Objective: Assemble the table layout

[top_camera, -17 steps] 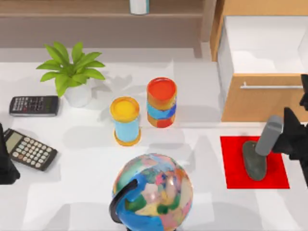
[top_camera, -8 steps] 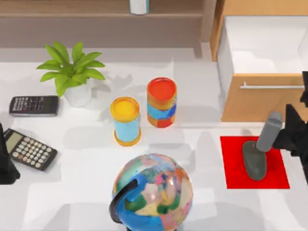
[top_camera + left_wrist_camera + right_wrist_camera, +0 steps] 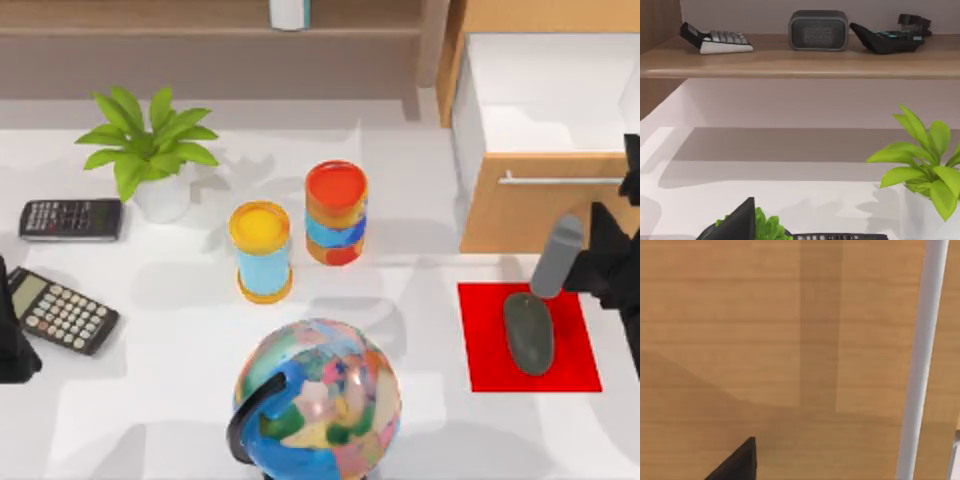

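You are looking at a left pincer [image 3: 10, 320] that is sitting parked at the left edge of the worktop [image 3: 160, 400], and you cannot tell whether it is open or closed. Just beside it a tilted calculator [image 3: 62, 312] is lying flat, with a second calculator [image 3: 70, 219] behind it and a potted plant [image 3: 145, 150] standing near that one. Toward the middle, a yellow-topped cup [image 3: 261, 250] and a red-topped cup [image 3: 336, 212] are standing upright close together, and a globe [image 3: 318, 398] is occupying the near edge. All of these are lying well apart from the working side, so nothing here is blocking you.

On the right, a grey mouse [image 3: 528, 333] is resting on the red mat [image 3: 485, 340], apparently its intended spot in the layout. The right pincer [image 3: 600, 265] is hovering just beyond the mat's far corner, and its state cannot be told. A grey bar [image 3: 556, 256] is slanting from it toward the mouse, apart from it. The wooden drawer cabinet [image 3: 540, 215] is standing right behind, its handle rail [image 3: 920, 360] looming close in the right wrist view, so you are probably needing to mind that front when moving away
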Tool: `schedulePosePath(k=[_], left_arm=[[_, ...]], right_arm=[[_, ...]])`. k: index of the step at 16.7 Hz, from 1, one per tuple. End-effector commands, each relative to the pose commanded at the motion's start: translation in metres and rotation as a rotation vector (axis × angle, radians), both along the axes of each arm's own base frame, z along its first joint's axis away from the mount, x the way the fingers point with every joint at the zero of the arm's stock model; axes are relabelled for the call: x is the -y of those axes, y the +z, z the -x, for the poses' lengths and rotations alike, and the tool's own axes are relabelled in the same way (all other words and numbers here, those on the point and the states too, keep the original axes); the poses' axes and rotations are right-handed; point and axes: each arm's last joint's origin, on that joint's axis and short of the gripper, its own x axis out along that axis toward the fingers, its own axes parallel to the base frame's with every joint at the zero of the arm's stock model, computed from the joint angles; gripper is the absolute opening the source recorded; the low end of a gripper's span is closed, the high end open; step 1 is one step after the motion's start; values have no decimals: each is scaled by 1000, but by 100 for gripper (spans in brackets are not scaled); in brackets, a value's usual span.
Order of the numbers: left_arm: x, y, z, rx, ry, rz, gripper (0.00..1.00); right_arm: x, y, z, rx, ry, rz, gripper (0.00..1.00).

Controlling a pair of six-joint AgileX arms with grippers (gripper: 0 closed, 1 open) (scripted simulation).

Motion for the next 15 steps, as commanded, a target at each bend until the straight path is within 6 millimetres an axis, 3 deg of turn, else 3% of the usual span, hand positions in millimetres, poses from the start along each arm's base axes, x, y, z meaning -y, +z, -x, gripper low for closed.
schedulePosePath(k=[12, 15], left_arm=[[0, 0, 0, 0, 0, 0, 100], [0, 0, 0, 0, 0, 0, 100]], right_arm=[[0, 0, 0, 0, 0, 0, 2], [0, 0, 0, 0, 0, 0, 0]])
